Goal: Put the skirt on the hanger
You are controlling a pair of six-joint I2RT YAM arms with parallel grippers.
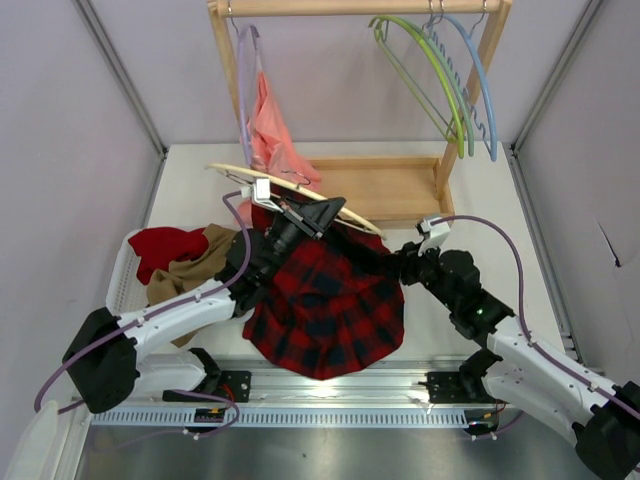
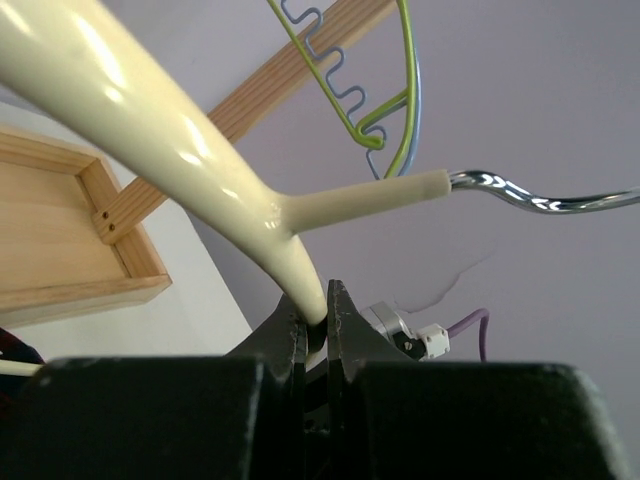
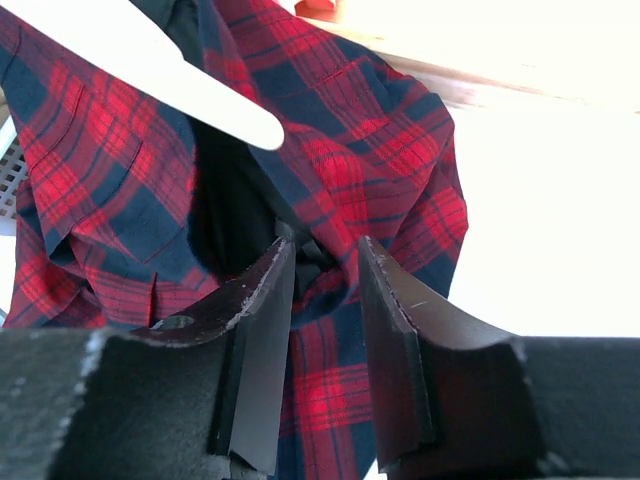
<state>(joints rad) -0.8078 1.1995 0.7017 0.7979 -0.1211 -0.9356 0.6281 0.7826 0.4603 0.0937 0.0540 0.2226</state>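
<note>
The cream hanger (image 1: 235, 172) lies tilted across the middle of the table, its metal hook (image 2: 540, 195) pointing away. My left gripper (image 1: 305, 215) is shut on the hanger (image 2: 150, 120) near its neck and holds it up. The red and black plaid skirt (image 1: 330, 310) hangs bunched below the hanger, toward the near edge. One pale hanger end (image 3: 200, 95) sits above the skirt, outside its dark waist opening. My right gripper (image 1: 393, 262) is at the skirt's right edge, its narrow-set jaws closing on a fold of the skirt (image 3: 380, 150) at the tips.
A wooden rack (image 1: 380, 185) stands at the back with a lilac hanger carrying a salmon garment (image 1: 270, 130) and green and blue hangers (image 1: 455, 80). A white basket (image 1: 120, 280) at the left holds a red cloth and a tan cloth.
</note>
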